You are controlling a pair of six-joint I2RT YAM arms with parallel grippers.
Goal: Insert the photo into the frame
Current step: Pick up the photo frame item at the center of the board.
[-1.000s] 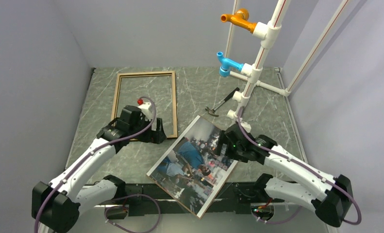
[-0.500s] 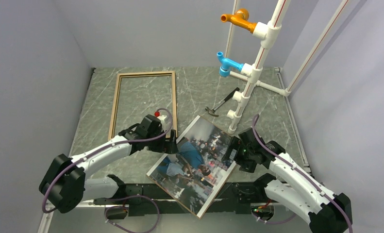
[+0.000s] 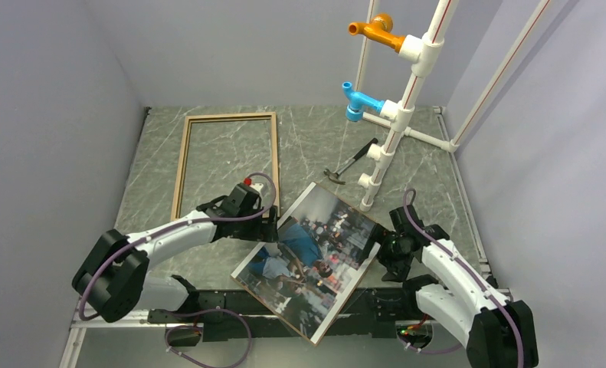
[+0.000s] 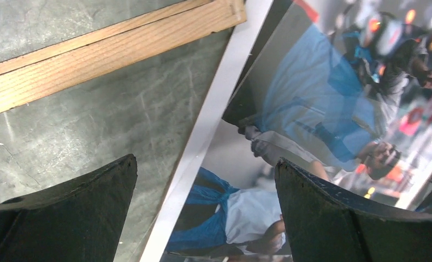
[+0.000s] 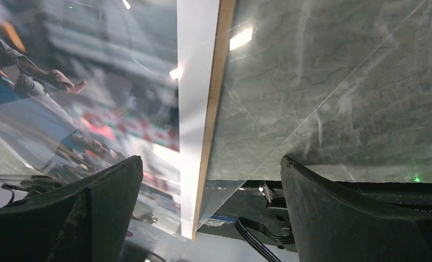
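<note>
One frame [image 3: 181,165], wood side up, is lying flat at the far left of the grey marbled surface [image 3: 307,146], with the stone showing through its opening. Just beside the frame's near right corner, the left claw [image 3: 270,230] is hovering wide open, one finger over the surface and one over the left edge of the photo [image 3: 315,253]. That one photo is lying picture-up and tilted in the near middle, outside the frame, its near corner overhanging the surface's edge. A thin brown board [image 5: 212,109] is peeking out beneath it. One hammer [image 3: 351,162] is lying beyond. The right claw [image 3: 376,247] is gaping open astride the photo's right edge. One white pipe stand [image 3: 395,130] is carrying two fittings, one orange and one blue.
</note>
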